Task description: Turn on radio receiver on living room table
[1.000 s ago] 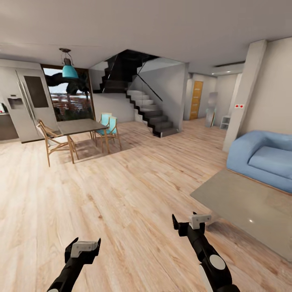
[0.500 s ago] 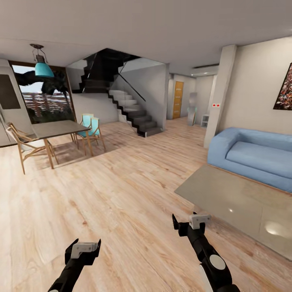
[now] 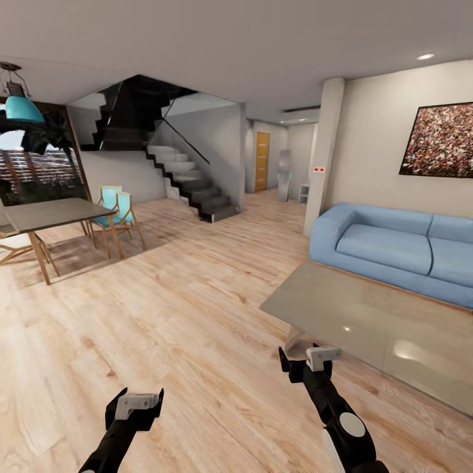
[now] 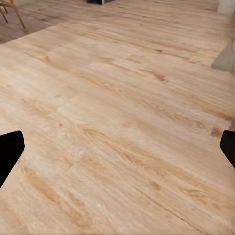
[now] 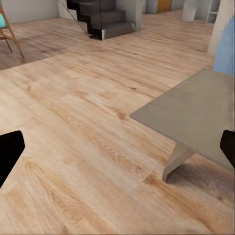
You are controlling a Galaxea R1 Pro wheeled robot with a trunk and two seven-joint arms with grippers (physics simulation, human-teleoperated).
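Two black grippers are hanging low in front of the robot over the light wood plank floor (image 3: pixel 164 315), and the relation that matters is how they are standing to the low rectangular coffee table with its glossy grey reflective tabletop (image 3: pixel 368 312): it is lying ahead and to the robot's right, its long axis running away along the front of the blue sofa (image 3: pixel 394 246). The right gripper (image 3: pixel 309 361) is sitting just beside the table's near corner, with a slanted leg showing under that corner in the right wrist view, so the right arm is plainly the nearer one; the left gripper (image 3: pixel 135 402) is hovering well apart from the table, over bare floor. Both grippers are standing wide open and holding nothing, their dark fingertips (image 5: pixel 10 152) spread to the edges of the wrist views. No small red radio receiver is showing on the visible stretch of tabletop, so where it is lying cannot be told; it is probably farther along the table. Beyond the sofa a framed speckled picture (image 3: pixel 439 140) is hanging on the beige wall. Far from the table, a dark dining table with wooden chairs (image 3: pixel 49 217) and a dark staircase (image 3: pixel 190 187) are standing clear of the route, and nothing is blocking the approach.
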